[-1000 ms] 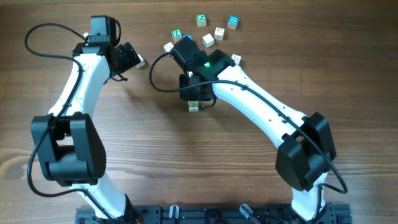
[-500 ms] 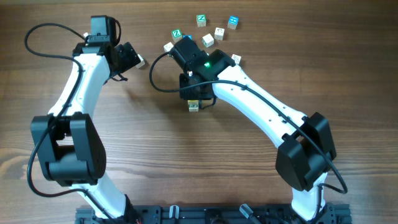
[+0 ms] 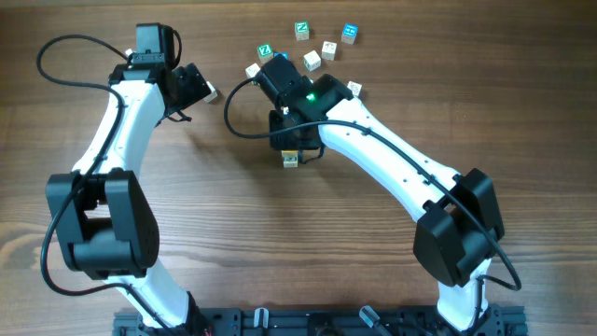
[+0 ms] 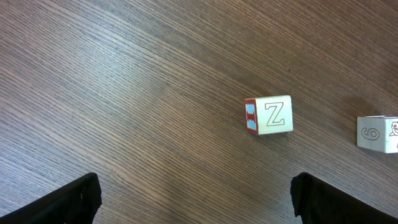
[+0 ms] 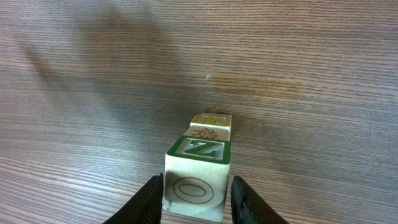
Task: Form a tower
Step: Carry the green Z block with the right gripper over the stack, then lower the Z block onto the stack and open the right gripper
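Clasping tower (image 5: 198,150) top cube, right pincer (image 5: 196,200) narrowly parted

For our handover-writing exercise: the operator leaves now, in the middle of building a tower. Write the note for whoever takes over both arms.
Left gripper: open, empty, above a loose Z cube.
Right gripper: fingers flank the top cube of the tower; unclear whether they grip it.
Done: the tower stands upright, one cube wide.
Still to do: probably let go cleanly and lift straight up. Several loose cubes lie beyond it, possibly to add.
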